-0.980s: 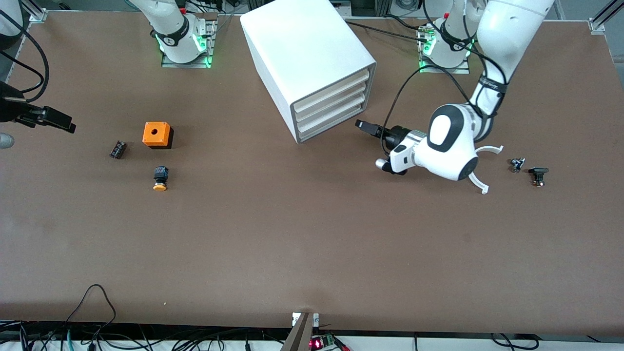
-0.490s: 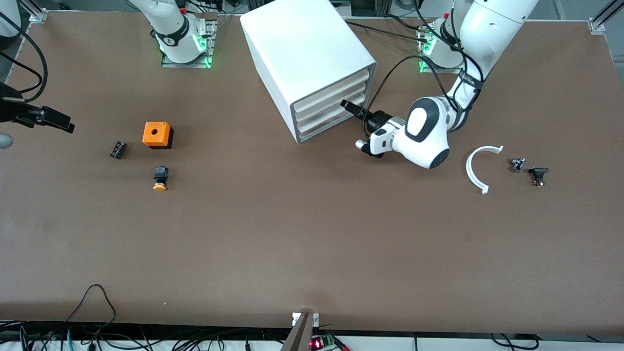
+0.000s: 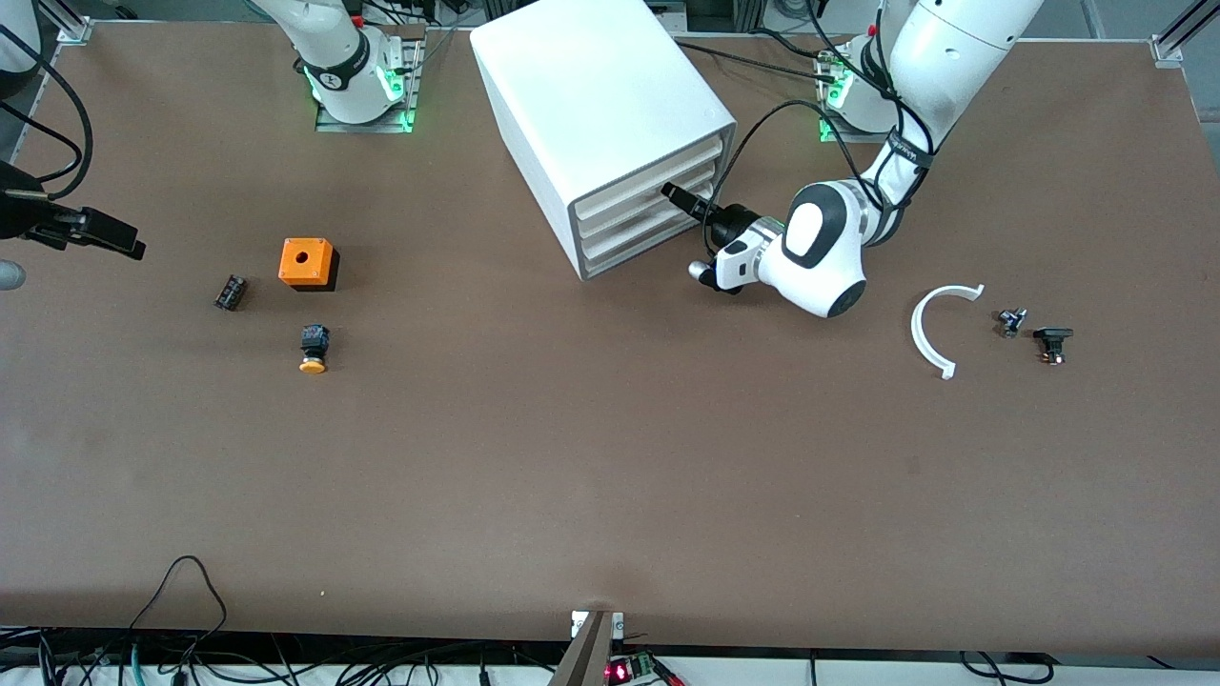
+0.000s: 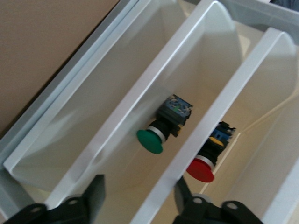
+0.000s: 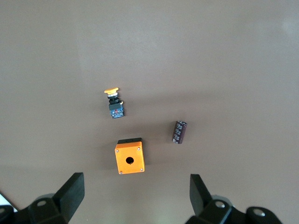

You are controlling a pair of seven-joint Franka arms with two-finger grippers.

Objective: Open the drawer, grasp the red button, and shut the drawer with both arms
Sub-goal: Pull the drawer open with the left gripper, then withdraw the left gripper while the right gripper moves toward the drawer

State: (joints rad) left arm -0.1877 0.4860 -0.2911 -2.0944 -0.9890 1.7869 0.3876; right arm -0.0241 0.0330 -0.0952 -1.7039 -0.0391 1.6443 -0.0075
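The red button lies in a closed drawer of the white cabinet. The left hand stands at the drawer fronts, fingers apart around one front edge. The right hand waits wide open, empty, over the tabletop edge.

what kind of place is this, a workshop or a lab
Most likely a robotics lab: two bench-mounted arms at a brown table, a white drawer cabinet the left gripper reaches into, and loose cables along the edge.
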